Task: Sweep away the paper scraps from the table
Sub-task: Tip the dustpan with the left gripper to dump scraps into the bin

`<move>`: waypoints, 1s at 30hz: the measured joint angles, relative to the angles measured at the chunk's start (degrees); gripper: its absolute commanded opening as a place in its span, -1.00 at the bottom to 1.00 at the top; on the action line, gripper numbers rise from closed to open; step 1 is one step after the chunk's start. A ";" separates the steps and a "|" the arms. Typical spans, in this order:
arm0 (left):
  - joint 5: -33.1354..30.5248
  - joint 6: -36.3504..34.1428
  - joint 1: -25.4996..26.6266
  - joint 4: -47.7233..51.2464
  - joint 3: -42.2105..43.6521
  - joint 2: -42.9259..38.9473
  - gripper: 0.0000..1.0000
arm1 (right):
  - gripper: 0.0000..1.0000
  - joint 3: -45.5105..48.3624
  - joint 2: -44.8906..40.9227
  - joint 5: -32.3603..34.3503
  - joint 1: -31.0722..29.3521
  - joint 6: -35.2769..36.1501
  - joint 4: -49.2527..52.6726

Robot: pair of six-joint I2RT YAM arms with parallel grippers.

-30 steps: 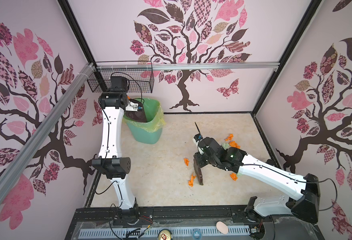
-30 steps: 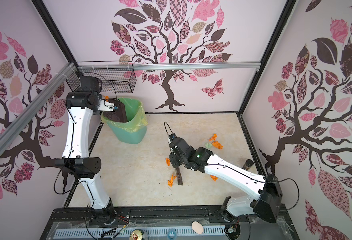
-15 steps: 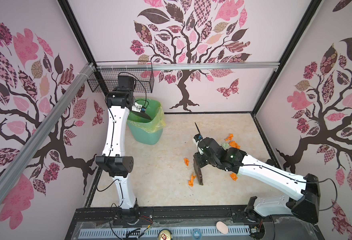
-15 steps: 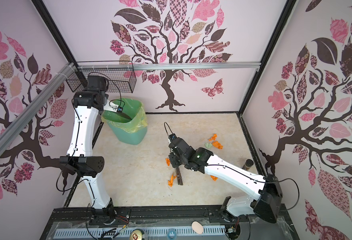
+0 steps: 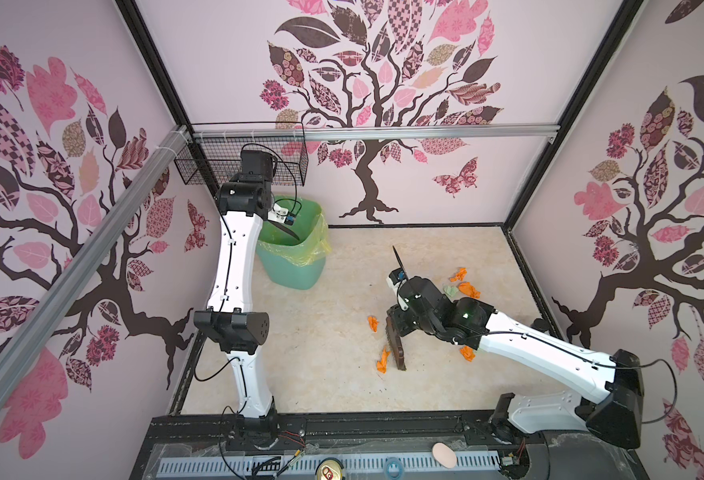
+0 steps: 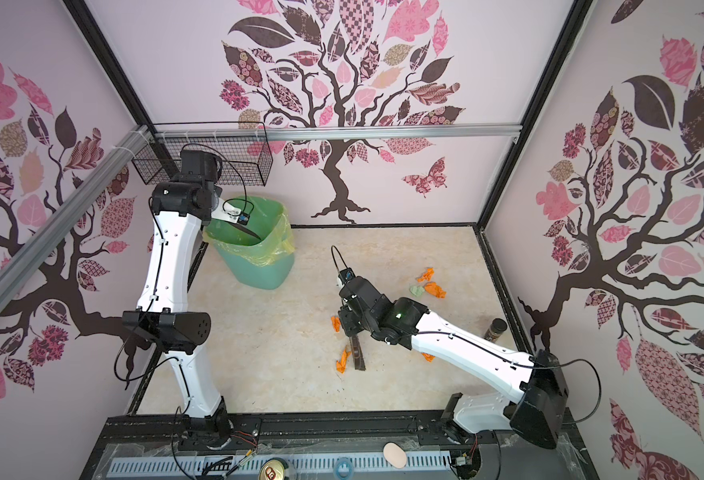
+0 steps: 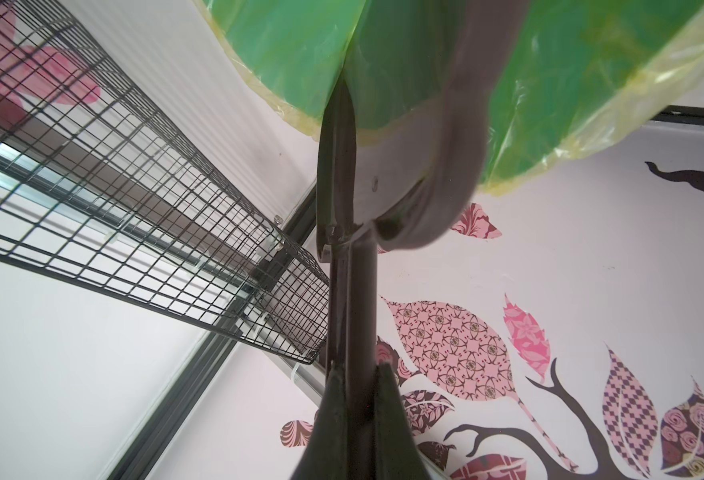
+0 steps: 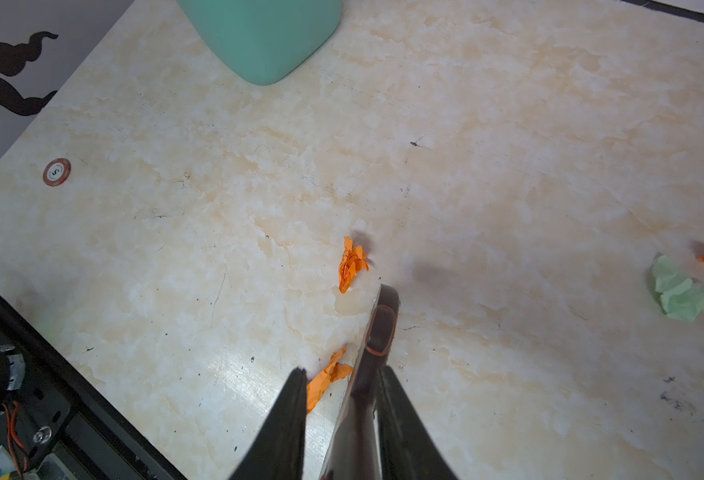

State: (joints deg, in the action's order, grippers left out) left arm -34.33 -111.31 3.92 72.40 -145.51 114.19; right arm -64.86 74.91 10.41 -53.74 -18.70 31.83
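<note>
Orange and pale green paper scraps lie on the beige table (image 5: 321, 374): two orange ones (image 5: 372, 323) (image 5: 382, 360) beside the brush, others (image 5: 468, 289) with a green one (image 5: 449, 291) farther right. My right gripper (image 5: 400, 322) (image 8: 342, 370) is shut on a dark brown brush (image 5: 396, 345) (image 8: 379, 332) whose head rests on the table. My left gripper (image 5: 279, 218) (image 7: 356, 370) is shut on the dark handle of a dustpan (image 7: 446, 145), held over the green-lined teal bin (image 5: 296, 270) (image 7: 591, 83).
A black wire basket (image 5: 217, 166) hangs on the wall behind the left arm. A dark jar (image 6: 496, 328) stands by the right edge, and a red poker chip (image 8: 56, 171) lies on the table. A can (image 5: 329, 471) sits on the front rail.
The left arm has moved slightly to the right with the dustpan, which has stayed at the bin. The right arm and brush have not moved.
</note>
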 measured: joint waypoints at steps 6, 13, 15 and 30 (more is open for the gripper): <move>2.12 -0.81 0.83 -1.84 -0.55 -0.17 -1.00 | -1.00 0.00 0.07 -0.02 0.00 0.00 -0.17; 4.79 -1.36 3.58 -4.59 -0.55 -2.67 -1.00 | -1.00 0.02 0.15 -0.02 0.00 -0.02 -0.44; 4.87 -1.73 3.96 -5.86 -0.55 -3.78 -1.00 | -1.00 0.13 0.04 -0.02 0.00 -0.04 -0.52; 9.68 4.33 3.61 -5.84 7.23 -20.37 -1.00 | -1.00 1.86 -2.64 0.50 0.00 -1.29 0.17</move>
State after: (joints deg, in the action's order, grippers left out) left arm -24.64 -106.98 7.53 66.57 -138.28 93.82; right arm -63.00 72.27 10.92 -53.74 -19.99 32.01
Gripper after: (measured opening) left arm 0.084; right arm 0.302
